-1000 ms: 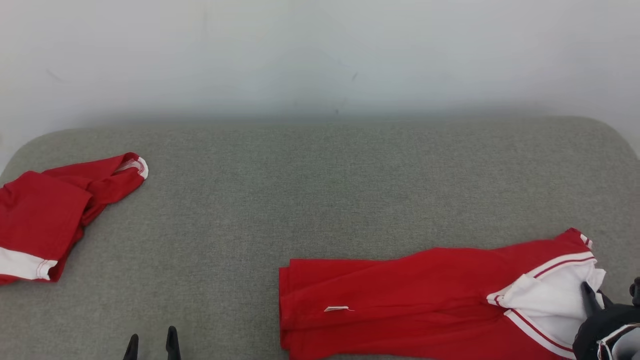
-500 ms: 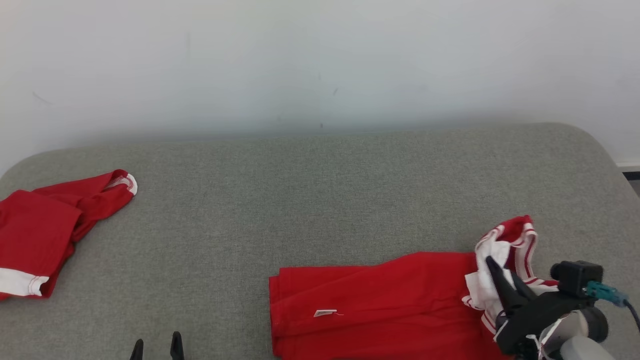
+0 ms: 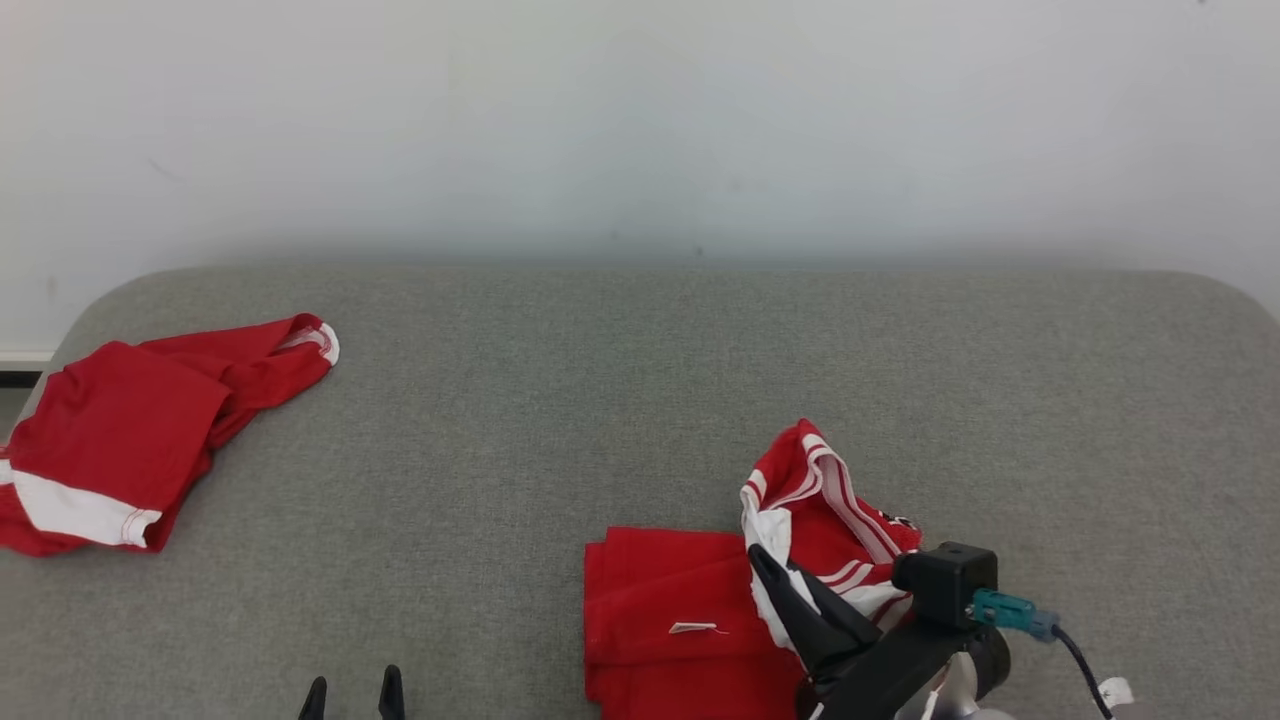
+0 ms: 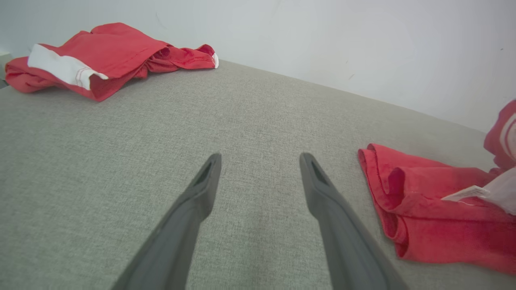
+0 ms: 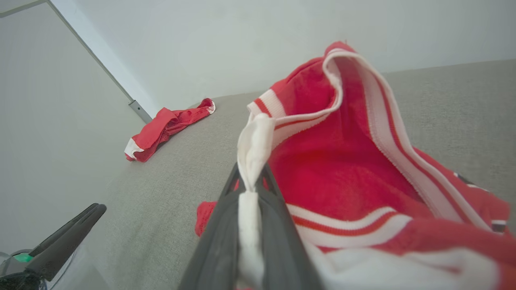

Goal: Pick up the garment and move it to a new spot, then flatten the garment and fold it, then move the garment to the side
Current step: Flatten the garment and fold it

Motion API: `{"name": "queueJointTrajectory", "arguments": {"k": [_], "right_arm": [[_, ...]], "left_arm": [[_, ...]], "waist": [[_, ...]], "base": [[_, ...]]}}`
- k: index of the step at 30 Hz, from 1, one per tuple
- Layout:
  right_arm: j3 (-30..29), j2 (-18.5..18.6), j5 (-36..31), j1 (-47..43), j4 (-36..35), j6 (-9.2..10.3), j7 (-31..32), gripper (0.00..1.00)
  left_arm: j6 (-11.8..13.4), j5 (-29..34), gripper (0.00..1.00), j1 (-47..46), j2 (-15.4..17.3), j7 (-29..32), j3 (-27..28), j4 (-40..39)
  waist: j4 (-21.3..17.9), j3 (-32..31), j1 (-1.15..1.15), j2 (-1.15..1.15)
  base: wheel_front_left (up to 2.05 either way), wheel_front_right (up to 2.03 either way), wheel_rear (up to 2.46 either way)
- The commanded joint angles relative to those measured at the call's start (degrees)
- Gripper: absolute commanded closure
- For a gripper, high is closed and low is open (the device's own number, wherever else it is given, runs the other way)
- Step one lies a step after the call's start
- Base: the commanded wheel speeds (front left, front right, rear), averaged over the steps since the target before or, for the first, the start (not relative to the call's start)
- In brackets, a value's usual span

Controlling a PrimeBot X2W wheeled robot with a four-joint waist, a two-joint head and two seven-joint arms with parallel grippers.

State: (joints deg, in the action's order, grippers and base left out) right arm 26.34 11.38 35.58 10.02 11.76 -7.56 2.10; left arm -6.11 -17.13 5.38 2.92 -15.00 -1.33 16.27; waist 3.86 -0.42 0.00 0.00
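The right gripper point(image 3: 768, 565) has its jaws pinched on the white-striped trim of the red jersey point(image 3: 670, 590), holding that end raised over the flat half lying on the grey counter point(image 3: 600, 400) — likely mid-fold. The left gripper point(image 4: 260, 160) hovers nearby, jaws wide and empty — free to pin the cloth.

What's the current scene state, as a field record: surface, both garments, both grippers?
surface: grey padded top
worked garment: red with white striped trim, near edge right of centre; trimmed end raised above the flat part
right gripper: jaws shut on the worked garment's white trim
left gripper: jaws open, nothing between them, over bare surface
other garment: red and white, crumpled at the far left, apart from both grippers
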Motion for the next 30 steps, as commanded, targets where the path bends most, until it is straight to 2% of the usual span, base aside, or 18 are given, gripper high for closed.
{"name": "queueJointTrajectory", "arguments": {"k": [1, 3, 9, 20, 21, 22, 23, 28, 30], "right_arm": [[0.1, -0.66, -0.46, -0.27, 0.03, 0.09, 0.12, 1.0], [0.77, -2.93, -1.12, -0.35, 0.67, 0.09, 0.44, 1.0], [2.01, -5.89, -3.77, 1.32, 5.01, 0.09, -0.03, 1.0], [3.59, -8.09, -5.41, 5.83, 16.0, 0.09, -4.2, 1.0], [4.15, -8.21, -5.15, 6.2, 16.45, 0.09, -4.61, 0.65], [4.67, -8.33, -4.7, 6.56, 16.63, 0.09, -5.27, 0.08], [5.02, -8.38, -4.26, 6.9, 16.84, 0.09, -5.84, 0.0], [5.81, -8.36, -1.05, 8.1, 14.14, 0.1, -8.91, 0.0], [5.03, -6.85, -1.36, 8.99, 11.62, 0.1, -10.47, 0.0]], "left_arm": [[-0.18, 0.04, 0.0, -0.68, -0.06, -0.15, -0.19, 0.21], [-0.24, -0.01, 0.0, -1.06, -0.06, -0.13, -0.73, 0.46], [-0.32, -0.12, 0.0, -2.38, -0.07, -0.13, -2.26, 1.12], [0.29, -0.76, 0.0, -3.78, -0.06, -0.13, -3.53, 1.77], [0.32, -0.73, 0.0, -3.82, -0.06, -0.13, -3.52, 1.85], [0.34, -0.71, 0.0, -3.78, -0.06, -0.13, -3.46, 1.9], [0.36, -0.68, 0.0, -3.71, -0.06, -0.13, -3.4, 1.96], [0.29, -0.42, 0.0, -2.94, -0.06, -0.13, -2.79, 2.12], [0.23, -0.44, 0.0, -2.75, -0.06, -0.13, -2.65, 2.19]], "waist": [[1.13, 0.27, 0.0, 0.0], [1.91, 0.45, 0.0, 0.0], [3.88, 1.4, 0.0, 0.0], [4.8, 2.9, 0.0, 0.0], [4.75, 2.91, 0.0, 0.0], [4.69, 2.86, 0.0, 0.0], [4.61, 2.82, 0.0, 0.0], [3.9, 2.13, 0.0, 0.0], [3.56, 1.83, 0.0, 0.0]], "base": [[0.0, 0.0, 0.0], [0.0, 0.0, 0.0], [0.0, 0.0, 0.0], [0.0, 0.0, 0.0], [0.0, 0.0, 0.0], [0.0, 0.0, 0.0], [0.0, 0.0, 0.0], [0.0, 0.0, 0.0], [0.0, 0.0, 0.0]]}}
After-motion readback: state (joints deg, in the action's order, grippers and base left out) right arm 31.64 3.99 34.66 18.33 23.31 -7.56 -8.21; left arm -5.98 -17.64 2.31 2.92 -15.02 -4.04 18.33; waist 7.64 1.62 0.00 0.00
